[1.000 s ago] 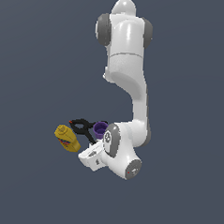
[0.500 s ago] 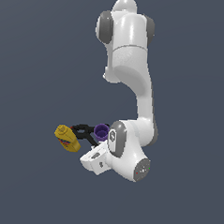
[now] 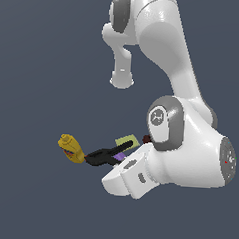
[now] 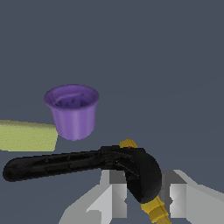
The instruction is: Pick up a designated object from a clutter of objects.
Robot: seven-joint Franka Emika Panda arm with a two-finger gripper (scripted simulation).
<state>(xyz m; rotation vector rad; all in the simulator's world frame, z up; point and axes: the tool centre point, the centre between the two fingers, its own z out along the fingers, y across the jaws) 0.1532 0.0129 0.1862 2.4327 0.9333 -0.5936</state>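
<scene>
Dark grey-blue fills everything behind the things in both views, with no edge of a floor or table to see.

From the exterior view, the big white arm point(image 3: 176, 120) bends down low and its wrist block covers most of the pile. The black clamp point(image 3: 103, 156) sticks out toward the exterior view's left, and its end touches the yellow bottle point(image 3: 71, 148). A bit of the yellow-green pad point(image 3: 125, 142) peeks out above the clamp. A thin strip of the purple cup point(image 3: 120, 155) shows just under it. A tiny dark red-brown spot, maybe the brick point(image 3: 146, 139), sits right by the arm. The fingers are hidden here.

From the wrist view, the gripper point(image 4: 144, 194) has its two grey fingers point(image 4: 117, 194) standing apart, one on each side of the clamp's fat curved end. I cannot tell if they are touching it. The clamp's long handle lies flat and reaches past the purple cup, which stands upright. The pad lies flat just beside the cup. The yellow bottle lies partly hidden behind the clamp.
</scene>
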